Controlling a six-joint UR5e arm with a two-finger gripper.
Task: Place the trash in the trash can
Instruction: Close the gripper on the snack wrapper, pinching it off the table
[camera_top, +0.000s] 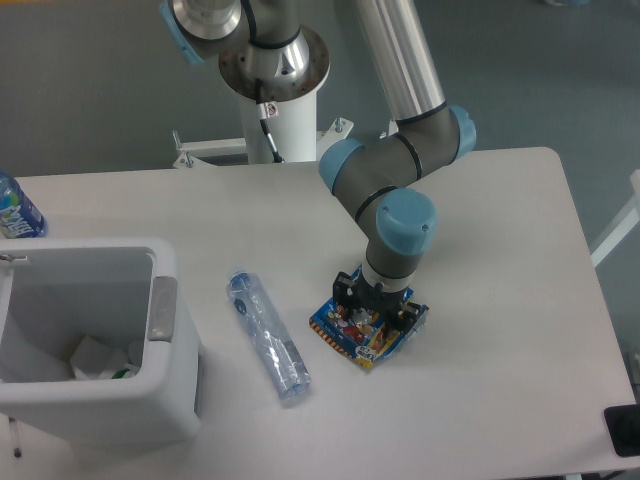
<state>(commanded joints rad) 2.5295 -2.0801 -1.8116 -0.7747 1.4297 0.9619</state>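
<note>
The trash is in two pieces on the white table. A flat blue-and-yellow snack packet (357, 336) lies at centre right. A crushed clear bottle (267, 336) with a blue cap lies on its side to its left. My gripper (379, 303) points straight down onto the packet's far part. Its fingers are spread wide over the packet's edges and it looks open. The wrist hides the packet's upper part. The trash can (100, 408), a white bin with a grey tab (162, 308) on its right rim, stands at the front left.
White crumpled paper lies inside the bin. An upright blue-labelled water bottle (15, 208) stands at the far left edge. The arm's base column (277, 100) rises behind the table. A black object (623, 430) sits off the front right corner.
</note>
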